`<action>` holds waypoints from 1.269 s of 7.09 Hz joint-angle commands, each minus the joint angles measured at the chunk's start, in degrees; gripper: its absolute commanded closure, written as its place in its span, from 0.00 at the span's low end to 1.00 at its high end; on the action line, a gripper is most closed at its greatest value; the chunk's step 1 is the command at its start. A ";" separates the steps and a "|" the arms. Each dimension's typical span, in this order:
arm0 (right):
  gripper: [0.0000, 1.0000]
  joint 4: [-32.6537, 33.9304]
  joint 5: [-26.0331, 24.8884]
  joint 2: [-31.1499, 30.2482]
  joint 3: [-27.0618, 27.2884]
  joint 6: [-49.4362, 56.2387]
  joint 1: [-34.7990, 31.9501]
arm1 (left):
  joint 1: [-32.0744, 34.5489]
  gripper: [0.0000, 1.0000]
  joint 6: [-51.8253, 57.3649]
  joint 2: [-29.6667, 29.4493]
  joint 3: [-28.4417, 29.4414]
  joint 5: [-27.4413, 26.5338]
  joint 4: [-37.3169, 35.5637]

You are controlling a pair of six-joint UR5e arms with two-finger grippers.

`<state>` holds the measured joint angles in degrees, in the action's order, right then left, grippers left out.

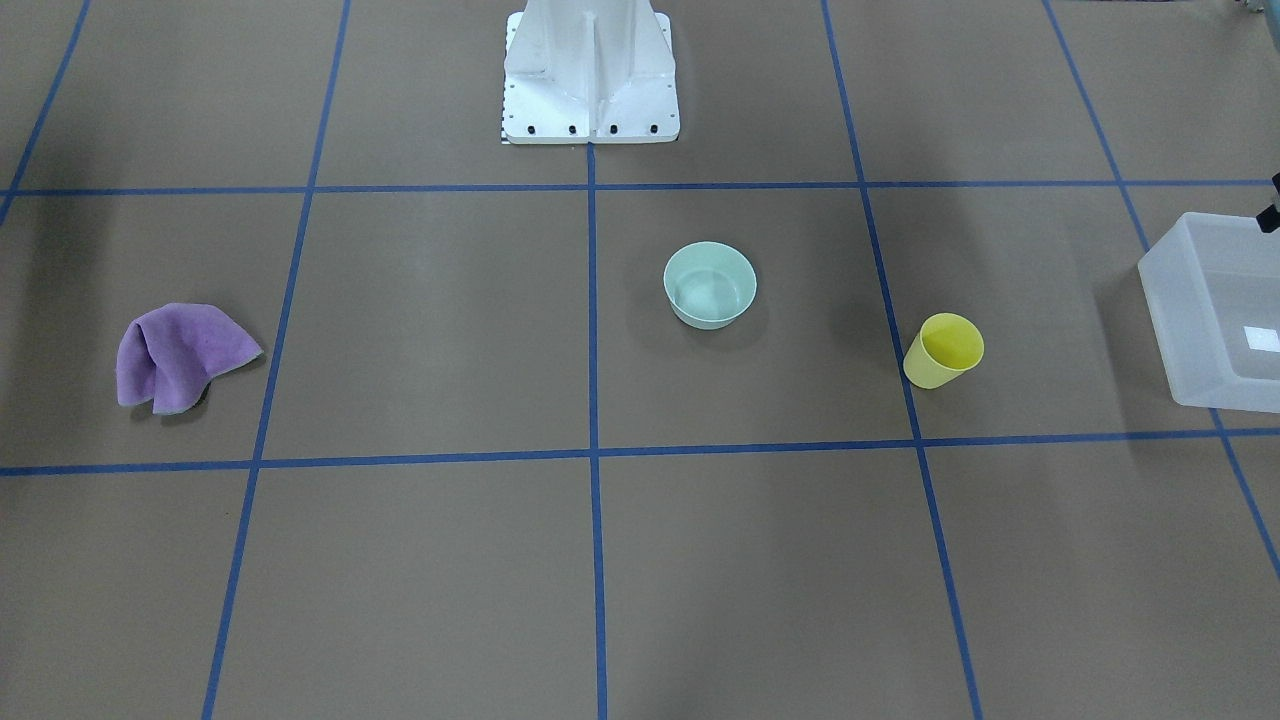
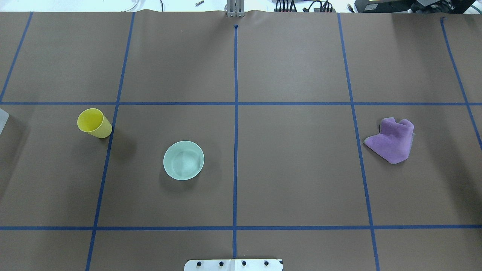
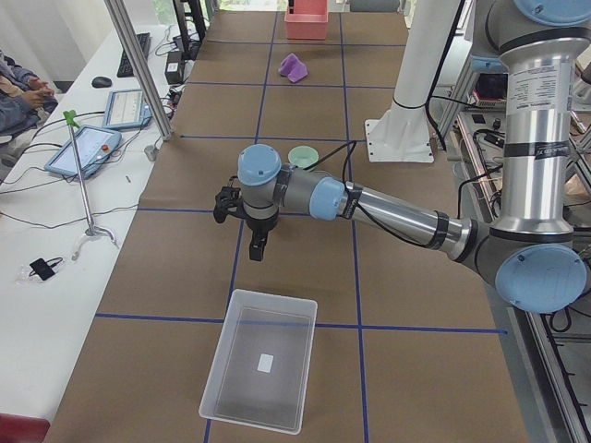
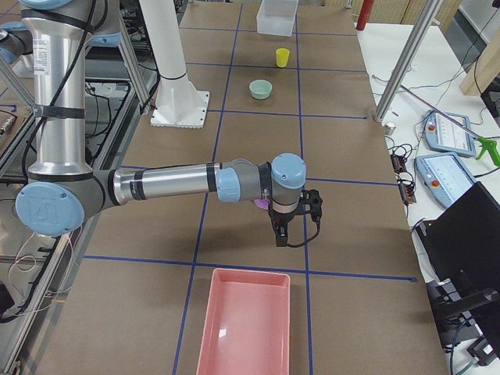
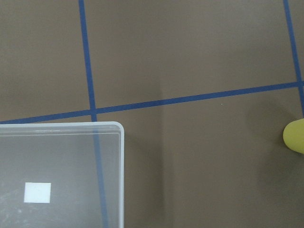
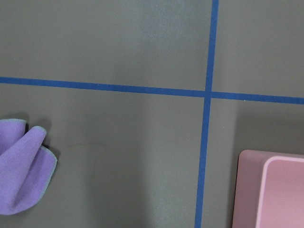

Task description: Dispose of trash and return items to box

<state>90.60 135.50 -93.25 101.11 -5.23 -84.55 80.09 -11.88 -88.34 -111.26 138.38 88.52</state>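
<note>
The yellow cup point(image 1: 945, 350) stands upright on the brown table, also in the overhead view point(image 2: 94, 123); its edge shows in the left wrist view point(image 5: 295, 136). The mint-green bowl point(image 1: 710, 285) sits upright nearer the table's middle point(image 2: 183, 160). The translucent box point(image 1: 1175, 320) stands at the table's left end point(image 3: 272, 297), with only a white square mark showing inside it. My left gripper point(image 3: 257, 245) hangs above the table between the box and the cup; I cannot tell if it is open. My right gripper point(image 4: 280, 234) hangs near the pink tray; I cannot tell its state.
A crumpled purple cloth point(image 1: 180, 355) lies on the robot's right side point(image 2: 392, 141), also in the right wrist view point(image 6: 21, 175). A pink tray point(image 4: 244, 328) stands at that end of the table. The white robot base point(image 1: 590, 70) is at the middle of the robot's edge.
</note>
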 commanded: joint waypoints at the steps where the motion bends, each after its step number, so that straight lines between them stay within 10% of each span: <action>1: 0.00 -0.07 0.03 -0.09 -0.03 -0.04 0.00 | -9.47 0.02 -9.00 -6.11 -0.20 -3.88 -0.01; 9: 0.00 -0.51 0.03 -0.18 -0.39 -0.22 0.09 | -25.14 0.03 -31.71 -15.55 15.36 -12.34 12.82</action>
<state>90.09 135.60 -93.43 100.79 -5.44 -84.47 56.64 -42.71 -103.77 -97.21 126.56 100.59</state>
